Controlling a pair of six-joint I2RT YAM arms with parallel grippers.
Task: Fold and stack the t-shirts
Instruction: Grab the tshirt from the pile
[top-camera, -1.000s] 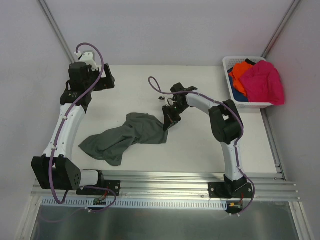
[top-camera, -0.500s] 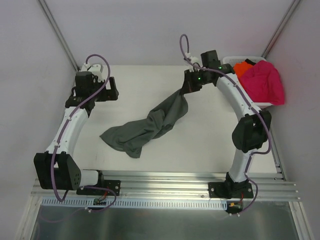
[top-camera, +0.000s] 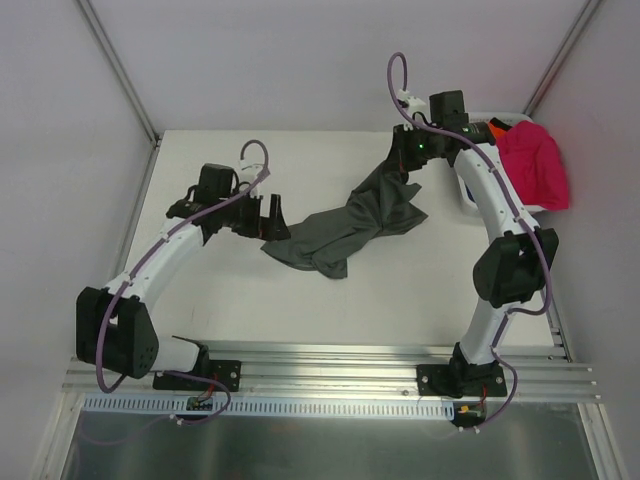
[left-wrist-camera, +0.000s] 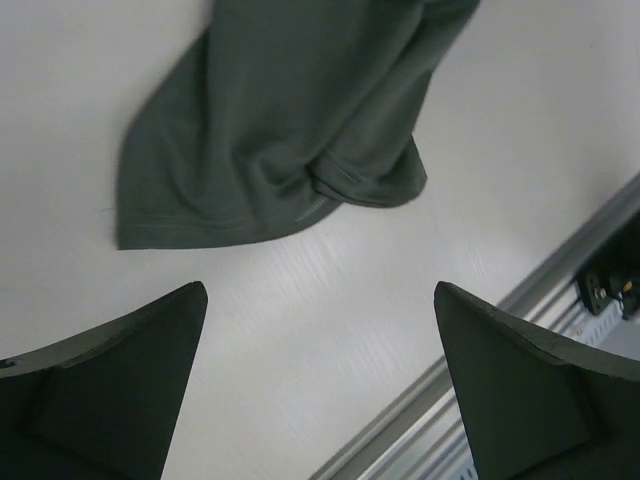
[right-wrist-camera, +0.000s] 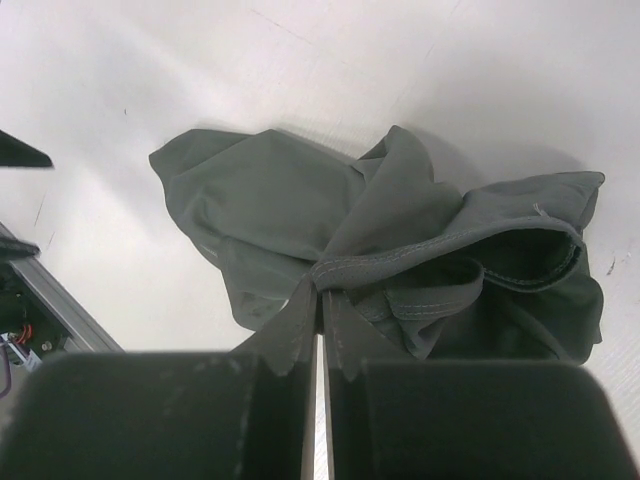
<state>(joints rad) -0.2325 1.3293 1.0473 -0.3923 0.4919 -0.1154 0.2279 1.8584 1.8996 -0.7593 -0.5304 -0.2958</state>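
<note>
A large dark grey-green t-shirt (top-camera: 350, 225) hangs bunched from my right gripper (top-camera: 406, 160), its lower end trailing on the table toward the left. In the right wrist view the right gripper (right-wrist-camera: 321, 292) is shut on a stitched hem of this t-shirt (right-wrist-camera: 400, 235). My left gripper (top-camera: 273, 218) stands open beside the shirt's trailing left end. In the left wrist view the left gripper (left-wrist-camera: 318, 292) has nothing between its fingers, and the t-shirt (left-wrist-camera: 290, 130) lies just ahead. A magenta-pink t-shirt (top-camera: 535, 165) and an orange one (top-camera: 497, 131) lie at the back right.
The white lattice basket (top-camera: 512, 117) holding the other shirts sits at the back right corner, partly hidden behind my right arm. An aluminium rail (top-camera: 330, 355) runs along the table's near edge (left-wrist-camera: 560, 260). Grey walls close in the back and sides.
My right gripper lifted the grey-green t-shirt and carried it up toward the back right. My left arm swung from the back left corner to the shirt's trailing end.
</note>
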